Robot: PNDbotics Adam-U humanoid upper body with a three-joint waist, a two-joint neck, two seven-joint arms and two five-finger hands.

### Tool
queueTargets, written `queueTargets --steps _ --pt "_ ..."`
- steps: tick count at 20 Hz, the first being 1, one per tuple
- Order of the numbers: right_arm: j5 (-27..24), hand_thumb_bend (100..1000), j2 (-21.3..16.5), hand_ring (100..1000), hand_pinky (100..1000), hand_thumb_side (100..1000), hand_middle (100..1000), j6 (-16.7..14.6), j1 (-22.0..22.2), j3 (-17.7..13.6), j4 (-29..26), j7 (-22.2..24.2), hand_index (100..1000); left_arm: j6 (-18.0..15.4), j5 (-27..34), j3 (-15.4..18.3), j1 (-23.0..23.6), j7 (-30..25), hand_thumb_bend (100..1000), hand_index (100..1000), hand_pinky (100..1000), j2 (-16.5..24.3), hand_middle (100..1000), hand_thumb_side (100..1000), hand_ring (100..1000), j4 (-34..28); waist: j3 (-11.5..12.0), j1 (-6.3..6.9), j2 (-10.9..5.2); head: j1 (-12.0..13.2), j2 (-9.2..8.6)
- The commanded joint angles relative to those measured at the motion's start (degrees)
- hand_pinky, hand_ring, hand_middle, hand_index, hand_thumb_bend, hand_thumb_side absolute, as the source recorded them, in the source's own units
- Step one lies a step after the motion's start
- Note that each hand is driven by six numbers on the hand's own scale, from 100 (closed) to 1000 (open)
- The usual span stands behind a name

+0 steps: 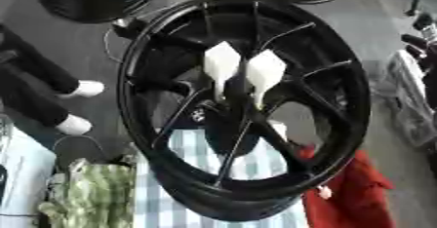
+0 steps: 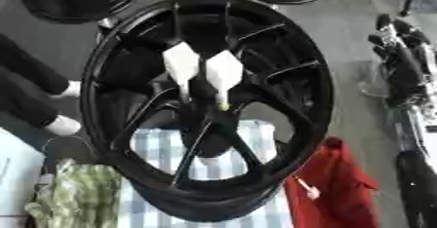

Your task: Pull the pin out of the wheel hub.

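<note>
Two white pins [image 1: 243, 73] stand in the black wheel hub [image 1: 224, 120]; right robot hand [image 2: 401, 56] well apart, grip unclear.

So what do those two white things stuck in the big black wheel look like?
The two white pins sit side by side near the middle of the black wheel hub. Each has a broad, flat, plastic-looking head that narrows to a thin stem pointing down into the centre. Both are upright, slightly tilted and not yet pulled out. No hand touches them.

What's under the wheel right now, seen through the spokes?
Through the spokes of the black wheel shows a blue-and-white checked cloth. A red cloth lies under its lower right rim. The rim and hub hide the rest.
</note>
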Motion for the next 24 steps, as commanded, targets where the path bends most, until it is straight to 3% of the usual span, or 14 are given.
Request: queueTargets --steps 1,15,19,24 --pt "0.09 282 -0.66 773 931 393 789 0.11 -1.18 0.05 -0.24 0.36 776 -0.12 0.22 0.92 -0.21 0.63 325 760 662 2.3 702 674 766 -0.62 -0.34 0.22 -0.61 0.45 0.08" --pt "0.28 275 -2.58 782 930 385 797 -0.17 -3.35 0.17 -0.26 0.44 781 -0.14 0.47 0.94 -0.19 0.84 325 760 662 2.65 702 672 766 -0.51 -0.33 0.11 -0.7 1.97 -0.01" --pt "0.63 274 -6.55 797 930 376 809 -0.06 -5.94 1.58 -1.11 1.86 790 -0.07 0.44 0.89 0.16 0.86 325 760 662 2.81 702 673 766 -0.32 -0.35 -0.23 -1.11 1.98 0.29" --pt "2.03 284 -15.66 809 926 379 823 1.64 -10.68 4.38 -2.22 6.65 805 -0.02 0.28 0.71 0.49 0.74 326 759 661 3.03 701 673 766 -0.1 -0.38 -0.71 -1.56 1.81 0.34"
